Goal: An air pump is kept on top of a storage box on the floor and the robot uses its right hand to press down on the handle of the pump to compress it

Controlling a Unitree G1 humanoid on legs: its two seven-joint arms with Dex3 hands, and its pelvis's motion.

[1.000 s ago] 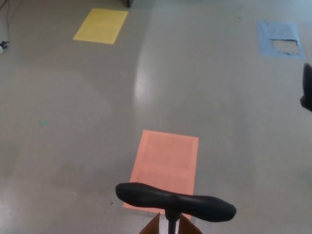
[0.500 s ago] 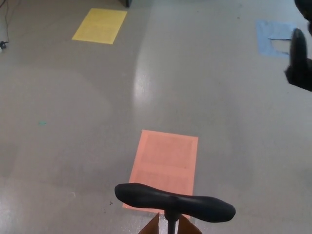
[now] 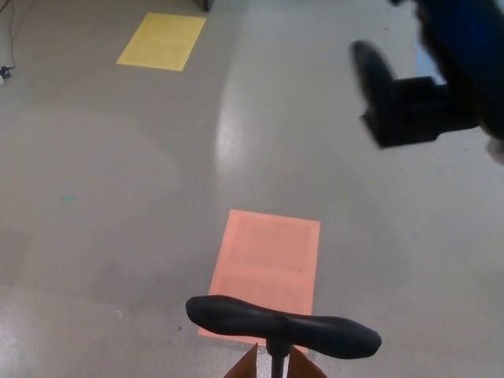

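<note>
The black, smooth plastic T-shaped handle of the air pump [image 3: 283, 325] sits at the bottom centre of the head view, lying crosswise with its left lobe a little higher in the picture than its right. A thin dark shaft [image 3: 277, 364] drops from the middle of the handle to the bottom edge. On either side of the shaft, 2 brown cardboard-coloured flaps of the storage box [image 3: 246, 367] poke up as small triangles; the rest of the box is cut off by the frame. Nothing touches the handle.

Just behind the handle, flat on the floor, lies a salmon-orange rectangular sheet [image 3: 268, 265], its near edge partly hidden by the handle. The grey, glossy floor [image 3: 118, 197] carries a pale streak of reflected light running up from that sheet. Far off at the upper left lies a yellow rectangular sheet [image 3: 162, 41], and a thin dark cable [image 3: 9, 31] shows at the left edge.

The right robot hand [image 3: 398, 98] hangs in the air at the upper right, well apart from the pump handle and above it in the picture. It is motion-blurred: 1 thick black finger [image 3: 372, 71] sticks up at the left of a blocky black palm, but whether the fingers are spread or closed cannot be told. A blurred blue-and-black forearm [image 3: 465, 47] leads from it to the top right corner, covering most of a light blue patch on the floor [image 3: 425, 59]. The left robot hand does not show.
</note>
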